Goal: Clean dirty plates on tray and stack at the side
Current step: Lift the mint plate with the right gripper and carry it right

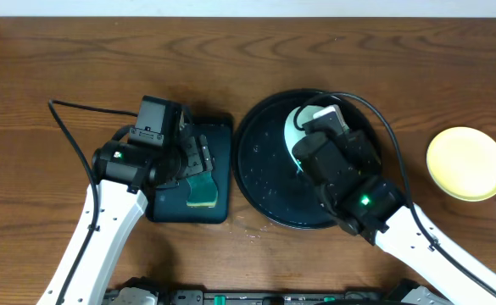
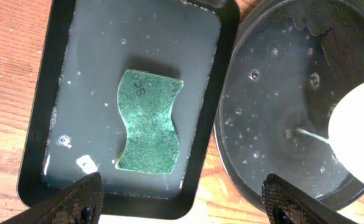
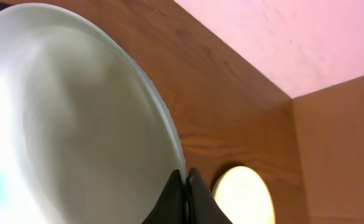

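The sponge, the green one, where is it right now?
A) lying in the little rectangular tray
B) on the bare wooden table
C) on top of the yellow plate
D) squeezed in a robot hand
A: the left wrist view shows the sponge lying flat on the wet floor of the small rectangular tray, with nothing gripping it.

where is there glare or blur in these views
right wrist: the mint-white plate sits so close it's soft, blown out at lower left; left wrist: sharp, pale sheen on the water in the rectangular tray around the sponge; overhead: even light, no harsh shadows
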Available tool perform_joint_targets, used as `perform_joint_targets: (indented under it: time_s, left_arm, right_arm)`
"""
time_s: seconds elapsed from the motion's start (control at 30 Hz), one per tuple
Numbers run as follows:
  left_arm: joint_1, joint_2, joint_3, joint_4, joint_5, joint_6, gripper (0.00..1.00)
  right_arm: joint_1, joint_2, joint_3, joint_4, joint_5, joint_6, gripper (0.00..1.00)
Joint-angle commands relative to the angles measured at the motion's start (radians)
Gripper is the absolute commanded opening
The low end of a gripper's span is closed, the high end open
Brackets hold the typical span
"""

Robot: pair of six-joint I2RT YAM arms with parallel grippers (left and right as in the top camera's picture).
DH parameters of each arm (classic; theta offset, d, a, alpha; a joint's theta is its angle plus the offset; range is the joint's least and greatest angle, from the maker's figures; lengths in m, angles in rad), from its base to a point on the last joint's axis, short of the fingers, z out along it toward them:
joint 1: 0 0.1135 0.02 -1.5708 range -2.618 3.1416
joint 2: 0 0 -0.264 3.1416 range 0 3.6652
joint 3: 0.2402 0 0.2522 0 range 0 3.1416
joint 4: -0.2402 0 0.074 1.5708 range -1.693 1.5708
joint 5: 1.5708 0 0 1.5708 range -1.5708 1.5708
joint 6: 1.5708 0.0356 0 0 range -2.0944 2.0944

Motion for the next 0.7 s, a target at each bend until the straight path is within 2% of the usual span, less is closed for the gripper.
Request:
perform_joint_targets:
  time_s: [0.0,0.53,0.67]
  left_arm:
    - [0.004,0.000,0.022,-0.002,-0.002,-0.004,0.82]
    - [0.004,0.000,0.022,-0.002,-0.002,-0.004,0.82]
    - [0.004,0.000,0.022,-0.002,-0.002,-0.004,0.82]
  right_arm:
    - [0.020,-0.006,0.007,0.008,0.063,-0.076,0.01]
    - [0.150,-0.006,0.007,0.060,0.218,-0.261,0.01]
    - [0.163,-0.006,0.007,0.061,0.242,-0.268,0.01]
